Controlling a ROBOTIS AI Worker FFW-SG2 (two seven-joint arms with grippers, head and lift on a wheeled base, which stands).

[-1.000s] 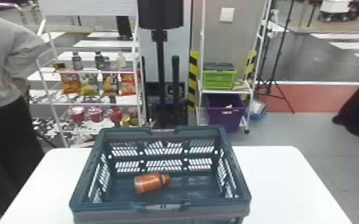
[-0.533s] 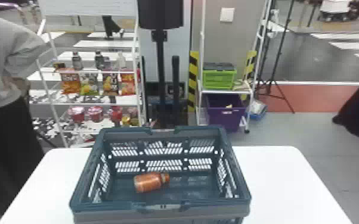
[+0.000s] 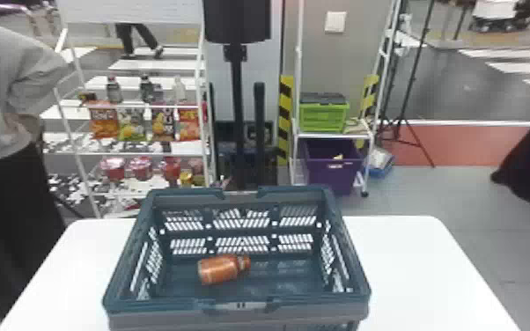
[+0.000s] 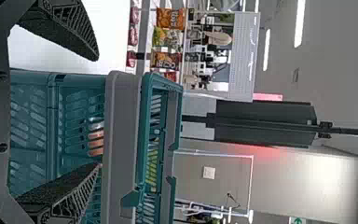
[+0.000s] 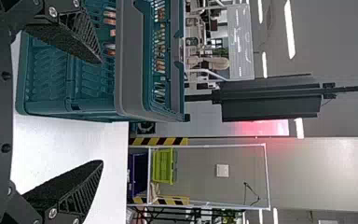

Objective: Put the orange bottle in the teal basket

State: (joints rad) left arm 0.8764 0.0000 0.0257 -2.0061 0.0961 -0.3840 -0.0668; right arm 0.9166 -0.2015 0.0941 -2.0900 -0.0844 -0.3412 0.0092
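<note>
A white table point(image 3: 414, 264) is seen in the head view, its top spread across the foreground. On it a teal basket point(image 3: 158, 306) is set upright and open at the top, with slotted walls and a grey band below the rim. Behind the table, on the left, a white rack point(image 3: 145, 154) is stocked with bottles, snack bags point(image 3: 103, 121) and jars. A narrower white shelf unit point(image 3: 334, 135) is placed behind and to the right, where a lime green crate point(image 3: 323, 116) is held above a larger purple bin point(image 3: 334, 176).

In the left wrist view, the two black fingers of the left gripper point(image 4: 97, 112) are spread well apart, with nothing pinched; one is seen against the basket's wall, the other against the white tabletop. In the right wrist view, the right gripper point(image 5: 101, 111) is likewise spread wide and empty, one finger seen against the basket and the other against the table.

The orange bottle point(image 3: 220, 269) is contained in the basket, laid on its side on the floor, a little left of centre. Its cap point(image 3: 243, 262) is pointed to the right. It is touched by neither gripper.
</note>
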